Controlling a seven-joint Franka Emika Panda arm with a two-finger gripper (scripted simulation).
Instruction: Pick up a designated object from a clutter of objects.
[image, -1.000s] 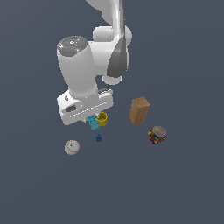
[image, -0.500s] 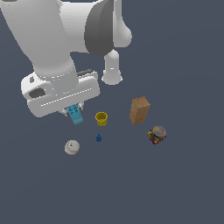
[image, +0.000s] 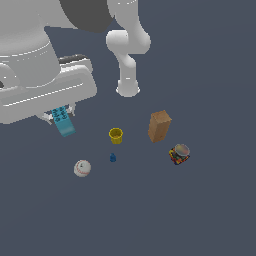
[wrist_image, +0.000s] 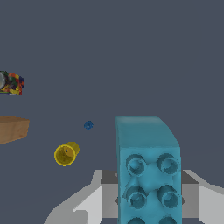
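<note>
The cyan brick (image: 64, 121) is being held clamped between the gripper (image: 59, 117) jaws, lifted clear above the floor. The yellow cup (image: 116, 135), dark-blue piece (image: 113, 158) and baseball (image: 82, 168) are being left below.

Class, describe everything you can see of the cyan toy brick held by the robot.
The cyan rectangular toy building brick looks like smooth plastic, with rows of round, slightly darker studs on one face. It hangs tilted between the fingers of the white gripper, off the floor, to the exterior view's left of the small yellow cup. Only the gripper touches it.
</note>
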